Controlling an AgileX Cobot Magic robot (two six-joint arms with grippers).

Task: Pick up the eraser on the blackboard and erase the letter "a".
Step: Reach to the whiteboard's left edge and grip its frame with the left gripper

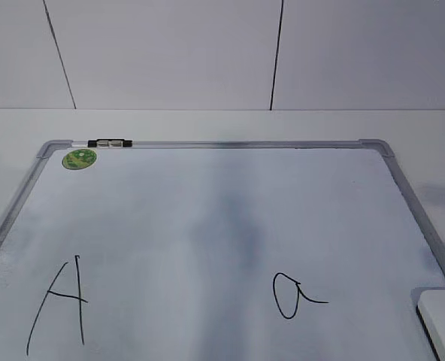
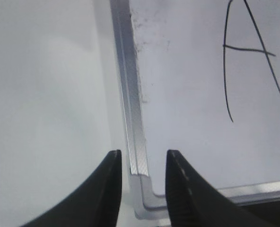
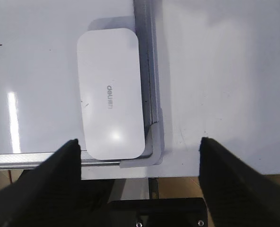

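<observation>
I read the eraser (image 3: 110,93) as lying flat in the near right corner of the blackboard (image 1: 207,218), its long axis parallel to the right frame rail and its right edge just beside that rail. The right end effector (image 3: 139,150) hangs above it, released, fingers spread wide; the eraser sits ahead and left of the gap's centre, so I judge a leftward shift is needed before descent, closing across the short axis. The letter "a" (image 1: 292,295) lies left of the eraser, near it. The left end effector (image 2: 142,163), fingers apart and empty, hangs over the board's near left corner beside the capital "A" (image 2: 251,54), well apart from the eraser. The right arm is nearer.
</observation>
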